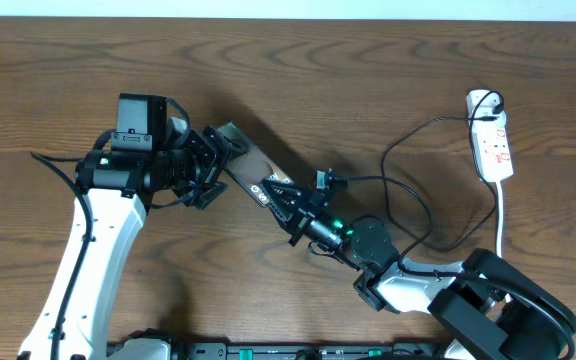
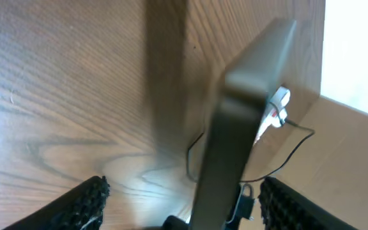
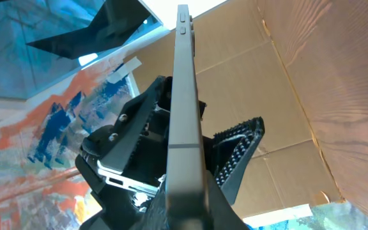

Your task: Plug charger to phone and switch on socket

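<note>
Wood worktop [image 1: 368, 70] below: my right gripper [image 1: 280, 197] clamps the phone [image 1: 251, 163] at its right end; my left gripper [image 1: 216, 168] stands spread around its left end. Handover, I judge; next, left must close.

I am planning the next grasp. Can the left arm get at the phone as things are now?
Probably yes. The left tool straddles one end of the phone, jaws open, with nothing else between them; the right tool grips only the other end.
</note>
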`<state>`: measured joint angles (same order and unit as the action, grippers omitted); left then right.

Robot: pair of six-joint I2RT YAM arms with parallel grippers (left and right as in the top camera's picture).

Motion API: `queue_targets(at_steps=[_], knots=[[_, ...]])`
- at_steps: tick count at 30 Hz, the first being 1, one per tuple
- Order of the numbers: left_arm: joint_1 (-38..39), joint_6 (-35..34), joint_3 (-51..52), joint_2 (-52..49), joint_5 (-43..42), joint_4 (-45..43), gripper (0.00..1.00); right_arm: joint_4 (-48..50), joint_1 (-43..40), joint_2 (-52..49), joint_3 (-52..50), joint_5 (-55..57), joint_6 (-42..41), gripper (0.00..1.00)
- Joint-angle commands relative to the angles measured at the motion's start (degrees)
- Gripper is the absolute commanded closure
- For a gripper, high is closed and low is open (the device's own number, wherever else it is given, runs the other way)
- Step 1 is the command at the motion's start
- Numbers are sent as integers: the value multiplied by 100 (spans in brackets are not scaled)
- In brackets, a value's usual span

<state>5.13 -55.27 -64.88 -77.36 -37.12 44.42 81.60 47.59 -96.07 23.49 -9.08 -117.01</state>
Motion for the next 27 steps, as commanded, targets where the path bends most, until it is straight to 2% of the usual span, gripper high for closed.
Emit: queue_targets(at_steps=[1, 4, 12, 16, 21, 27], knots=[[94, -251, 50, -15, 76, -153, 32, 164, 57, 55, 52, 101, -52, 98], [249, -254, 55, -15, 76, -380, 37, 177, 133, 55, 52, 111, -55, 99], [575, -278, 55, -15, 76, -765, 38, 348, 229, 55, 52, 221, -55, 98], [573, -380, 55, -15, 76, -765, 49, 490, 234, 55, 55, 275, -55, 98], [573, -951, 55, -15, 74, -767, 67, 479, 234, 55, 55, 275, -55, 98], [573, -1530, 55, -15, 76, -769, 72, 479, 234, 55, 55, 275, -52, 91]])
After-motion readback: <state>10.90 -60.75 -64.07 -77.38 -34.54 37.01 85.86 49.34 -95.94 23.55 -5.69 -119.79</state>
